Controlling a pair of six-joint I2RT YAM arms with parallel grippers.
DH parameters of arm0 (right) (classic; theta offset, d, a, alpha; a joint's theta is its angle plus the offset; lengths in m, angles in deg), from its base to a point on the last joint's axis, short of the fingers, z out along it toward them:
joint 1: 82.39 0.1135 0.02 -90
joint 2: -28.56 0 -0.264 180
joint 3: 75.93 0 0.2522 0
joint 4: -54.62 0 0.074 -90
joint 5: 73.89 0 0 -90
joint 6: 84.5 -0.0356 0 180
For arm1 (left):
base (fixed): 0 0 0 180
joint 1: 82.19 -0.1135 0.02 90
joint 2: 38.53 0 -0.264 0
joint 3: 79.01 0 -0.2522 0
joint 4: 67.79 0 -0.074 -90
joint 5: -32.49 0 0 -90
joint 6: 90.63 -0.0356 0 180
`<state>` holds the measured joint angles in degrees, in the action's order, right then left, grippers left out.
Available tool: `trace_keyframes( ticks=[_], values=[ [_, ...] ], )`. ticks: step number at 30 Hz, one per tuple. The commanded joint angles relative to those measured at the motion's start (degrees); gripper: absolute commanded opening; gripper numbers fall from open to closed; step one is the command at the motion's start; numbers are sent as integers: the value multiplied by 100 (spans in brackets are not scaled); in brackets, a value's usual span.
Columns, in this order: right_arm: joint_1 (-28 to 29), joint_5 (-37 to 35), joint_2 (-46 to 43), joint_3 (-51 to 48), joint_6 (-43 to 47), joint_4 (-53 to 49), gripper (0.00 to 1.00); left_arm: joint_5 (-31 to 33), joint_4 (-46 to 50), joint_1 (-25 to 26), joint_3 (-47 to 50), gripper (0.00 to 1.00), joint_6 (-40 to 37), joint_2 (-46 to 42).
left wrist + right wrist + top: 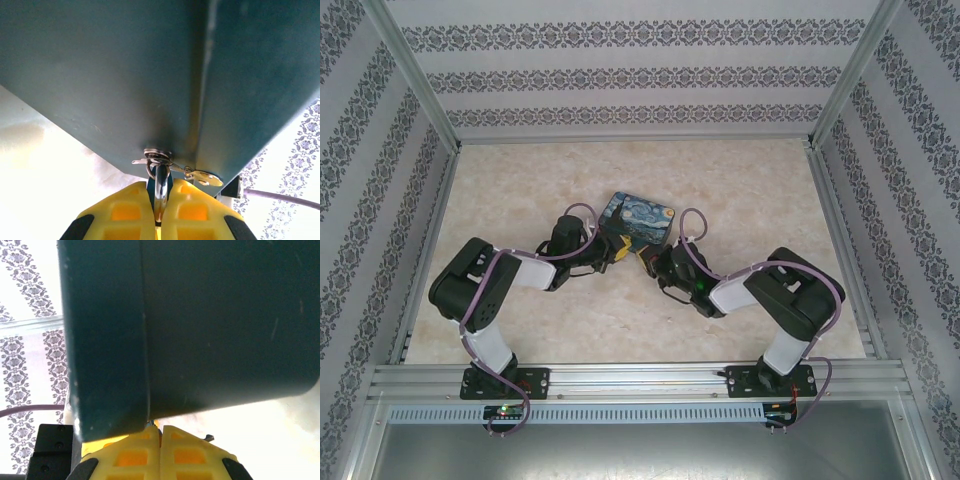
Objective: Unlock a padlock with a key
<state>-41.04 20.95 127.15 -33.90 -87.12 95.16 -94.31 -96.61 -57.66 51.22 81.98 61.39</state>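
A: Item one, padlock [161, 175]: location, hold?

B: Built into the near side of the box [100, 75], which sits mid-tabletop [740, 190]. Left gripper [160, 192] clamped on the key. The key runs from the padlock straight back into the gripper.

A: Item two, key [204, 178]?

B: In the padlock, held by the left gripper. Long axis straight out from the padlock, narrow end in it. Right gripper [160, 437]: fingers pressed together; what they pinch, cannot tell.

A: Handling note?

B: Judgement: hold the padlock steady, keep the key's axis in line with the keyway, which is hidden here, then twist gently.
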Motion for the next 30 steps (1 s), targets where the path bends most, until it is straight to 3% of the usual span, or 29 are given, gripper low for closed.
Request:
trace_keyframes(
  ticks=[1,14,18,24,30],
  values=[
    [-110,312,125,328,505,354,0,-442,-364,64,83,0,-40,-279],
    [-335,1185,272,742,1609,394,0,-484,-342,64,121,0,-9,-315],
    [-201,1039,430,822,1134,506,0,-415,-407,70,146,0,70,-324],
    [-91,513,844,654,60,1555,0,-384,-448,91,144,0,112,-321],
    [-129,435,1099,694,-449,2120,0,-385,-349,96,156,0,35,-338]
  ],
)
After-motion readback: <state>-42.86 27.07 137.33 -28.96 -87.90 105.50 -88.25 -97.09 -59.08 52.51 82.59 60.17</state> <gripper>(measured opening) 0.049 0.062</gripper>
